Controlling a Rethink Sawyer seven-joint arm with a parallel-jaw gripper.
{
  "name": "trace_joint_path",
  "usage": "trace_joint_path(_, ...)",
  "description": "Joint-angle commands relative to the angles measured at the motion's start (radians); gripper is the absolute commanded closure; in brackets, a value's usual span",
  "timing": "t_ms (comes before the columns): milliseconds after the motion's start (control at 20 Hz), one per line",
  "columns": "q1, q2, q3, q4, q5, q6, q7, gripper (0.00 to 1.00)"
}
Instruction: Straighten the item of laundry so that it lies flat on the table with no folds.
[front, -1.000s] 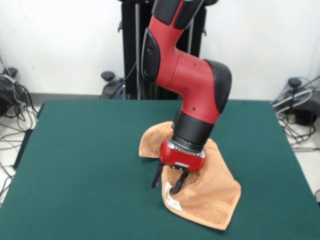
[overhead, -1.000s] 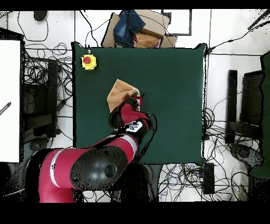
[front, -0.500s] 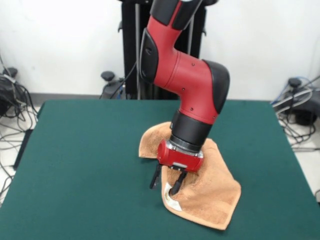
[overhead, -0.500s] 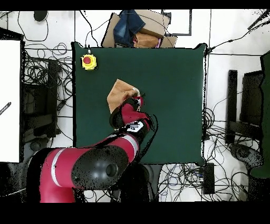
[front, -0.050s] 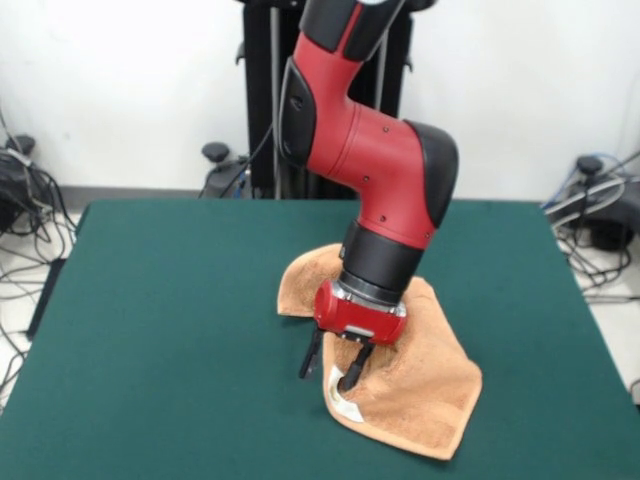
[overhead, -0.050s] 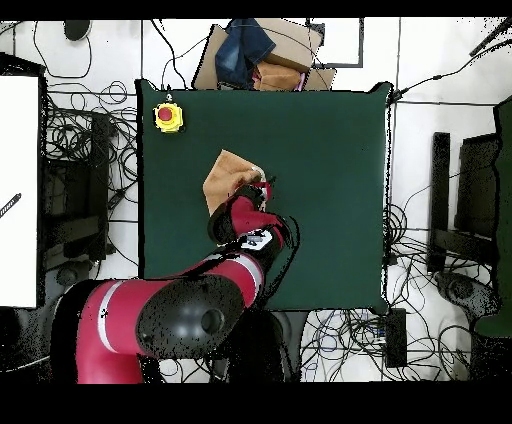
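Item: 1 tan-orange towel (front, -0.050s: 420, 385), lying bunched and folded on the green table (front, -0.050s: 170, 330), in the front view toward the near edge and somewhat nearer the right edge than the left, well clear of every corner. A white label (front, -0.050s: 345, 405) shows at the folded corner nearest the near edge; a second flap curls up on the side toward the far edge. Gripper (front, -0.050s: 328, 368): 2 dark fingers parted, 1 standing on bare table just beside the towel's edge and 1 over the cloth by the label, so the jaws straddle that edge and nothing is yet clamped. Step in hand, by judgement: taking hold of the labelled corner before drawing the fold open. Next move calls for closing on the top layer only, then pulling outward along the table, away from the rest of the cloth. Hidden: the arm covers the towel's middle in both views, so the number of layers is unclear; whether the fingertips touch the table cannot be told. Also present: a yellow box with red button (overhead, -0.050s: 168, 116) at 1 table corner, overhead view.
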Motion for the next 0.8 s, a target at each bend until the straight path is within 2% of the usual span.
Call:
trace_joint_path(50, -0.022, 0.023, 0.078, -0.025, 0.005, -0.041, 0.181, 0.00)
trace_joint_path(450, -0.023, 0.024, 0.079, -0.024, 0.007, -0.037, 0.182, 0.00)
trace_joint_path(500, -0.023, 0.025, 0.080, -0.024, 0.005, -0.039, 0.182, 1.00)
trace_joint_path(800, -0.025, 0.023, 0.082, -0.022, 0.005, -0.032, 0.182, 1.00)
